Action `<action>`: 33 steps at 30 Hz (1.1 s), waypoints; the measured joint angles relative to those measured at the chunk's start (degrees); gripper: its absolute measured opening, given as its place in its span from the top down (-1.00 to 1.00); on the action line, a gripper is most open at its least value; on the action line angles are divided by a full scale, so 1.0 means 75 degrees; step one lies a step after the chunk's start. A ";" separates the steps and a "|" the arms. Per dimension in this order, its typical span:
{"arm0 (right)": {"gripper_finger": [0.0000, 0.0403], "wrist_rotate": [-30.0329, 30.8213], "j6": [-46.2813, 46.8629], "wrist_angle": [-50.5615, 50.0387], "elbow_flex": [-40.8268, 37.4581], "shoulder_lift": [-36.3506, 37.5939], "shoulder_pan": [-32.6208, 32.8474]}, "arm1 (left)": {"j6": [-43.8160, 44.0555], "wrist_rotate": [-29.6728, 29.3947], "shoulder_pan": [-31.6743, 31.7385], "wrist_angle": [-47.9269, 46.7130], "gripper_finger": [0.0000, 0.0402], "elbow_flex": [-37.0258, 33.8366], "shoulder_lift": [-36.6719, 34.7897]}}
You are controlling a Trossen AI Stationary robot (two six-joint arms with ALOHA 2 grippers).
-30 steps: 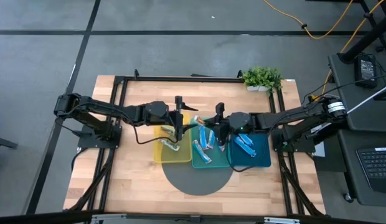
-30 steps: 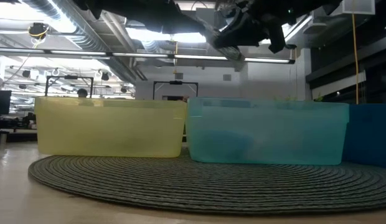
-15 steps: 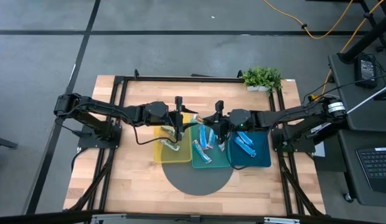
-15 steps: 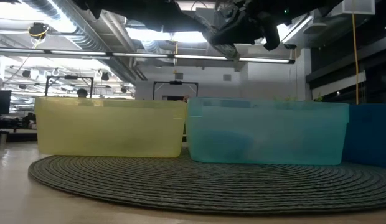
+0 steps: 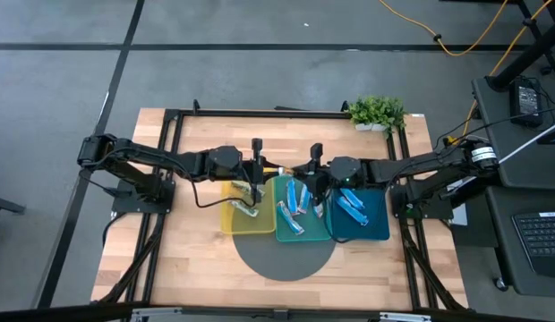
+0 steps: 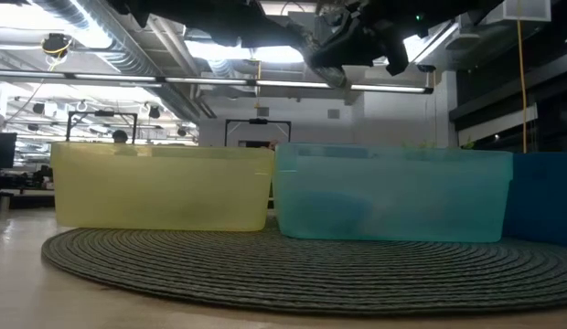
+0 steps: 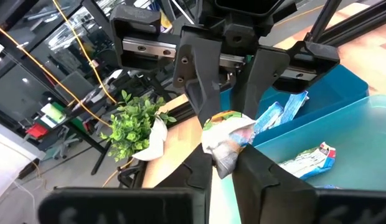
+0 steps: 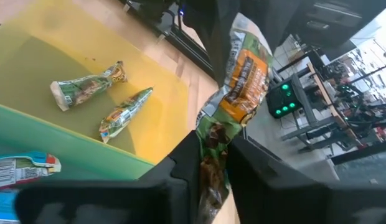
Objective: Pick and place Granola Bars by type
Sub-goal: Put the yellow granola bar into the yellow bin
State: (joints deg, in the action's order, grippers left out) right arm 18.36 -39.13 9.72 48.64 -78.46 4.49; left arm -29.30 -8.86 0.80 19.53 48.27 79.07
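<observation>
A granola bar [image 5: 283, 170] in a green, orange and brown wrapper hangs in the air between my two grippers, over the far rims of the yellow tray [image 5: 233, 224] and the teal tray [image 5: 291, 234]. My left gripper [image 5: 263, 172] is shut on one end of it, and my right gripper [image 5: 306, 174] on the other. Two more green-brown bars [image 8: 87, 86] lie flat on the yellow tray's floor. Blue-and-white bars [image 5: 295, 206] lie in the teal tray and bright blue bars [image 5: 351, 206] in the dark blue tray [image 5: 378, 228]. My left gripper pinches the bar's silvery crimped end [image 7: 226, 151] between its two fingers, coming level from the table's left side. The bar is clear of the trays. My right gripper pinches the bar's opposite, brown-green end [image 8: 211, 146] between its two fingers, level from the table's right. The bar [image 8: 244, 68] sticks out ahead of those fingers toward the left gripper.
The three trays stand side by side on a round grey mat [image 5: 286, 258]. A potted plant [image 5: 378, 112] stands at the table's far right corner. Bare wood lies to the left and right of the trays.
My right gripper has moved a little up and toward the table's far-left, carrying the bar's free end to my left gripper. The bar stays clear of the trays.
</observation>
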 joint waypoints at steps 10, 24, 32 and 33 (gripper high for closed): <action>0.08 0.1155 -0.0032 -0.0337 0.0109 0.0112 0.0015 | -0.0003 -0.0248 0.0006 -0.0071 0.85 0.0000 0.0000; -0.27 0.1689 0.0986 -0.2190 0.0361 0.1747 0.0160 | 0.0313 -0.2455 -0.0219 -0.2347 0.86 -0.0002 -0.0292; -0.25 0.1674 0.1437 -0.2757 0.0358 0.1775 0.0158 | 0.1148 -0.2498 -0.0717 -0.3486 0.87 0.0000 -0.0364; -0.25 0.1674 0.1445 -0.2783 0.0358 0.1775 0.0157 | 0.1246 -0.2497 -0.0811 -0.3587 0.87 0.0000 -0.0364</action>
State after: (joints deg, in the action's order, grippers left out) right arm 30.92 -28.29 -11.16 51.33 -65.15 5.67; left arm -19.96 -27.59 -5.29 -7.37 48.27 76.34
